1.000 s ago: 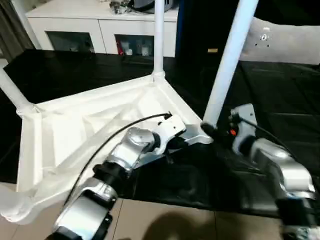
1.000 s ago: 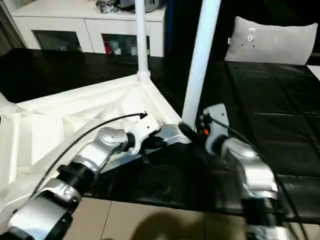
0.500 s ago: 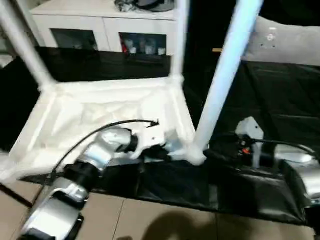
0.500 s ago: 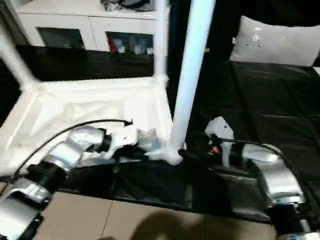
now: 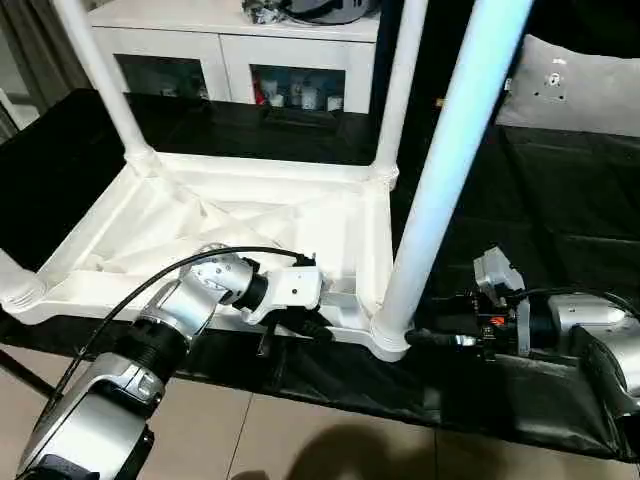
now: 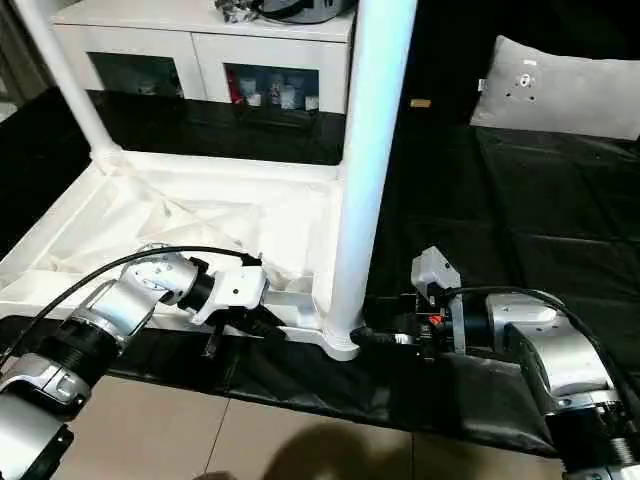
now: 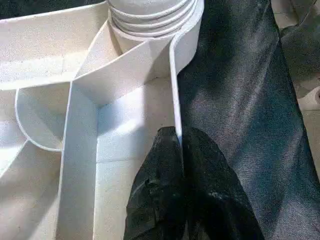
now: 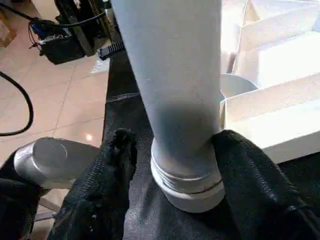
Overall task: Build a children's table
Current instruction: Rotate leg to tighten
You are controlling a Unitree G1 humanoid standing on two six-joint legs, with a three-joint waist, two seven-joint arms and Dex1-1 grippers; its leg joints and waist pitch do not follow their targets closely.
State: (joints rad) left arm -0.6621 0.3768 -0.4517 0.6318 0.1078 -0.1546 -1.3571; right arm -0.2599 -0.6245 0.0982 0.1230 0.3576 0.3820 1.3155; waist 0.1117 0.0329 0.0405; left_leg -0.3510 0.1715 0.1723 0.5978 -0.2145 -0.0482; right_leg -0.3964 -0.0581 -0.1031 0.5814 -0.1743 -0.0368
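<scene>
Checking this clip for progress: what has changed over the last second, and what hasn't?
The upturned children's table has swung round on the black cloth; its near edge, slanted before, now lies square to the robot. The right gripper has turned level, its fingers either side of the near leg at its base. The left gripper stays clamped on the table's rim. All upright legs remain in their sockets.

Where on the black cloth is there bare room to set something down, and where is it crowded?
Bare black cloth lies to the robot's right of the upturned table, between the right gripper and the grey cushion, and in a strip before the white cabinet. It is crowded at the near corner, where the left gripper pinches the rim and the right straddles the near leg.
</scene>
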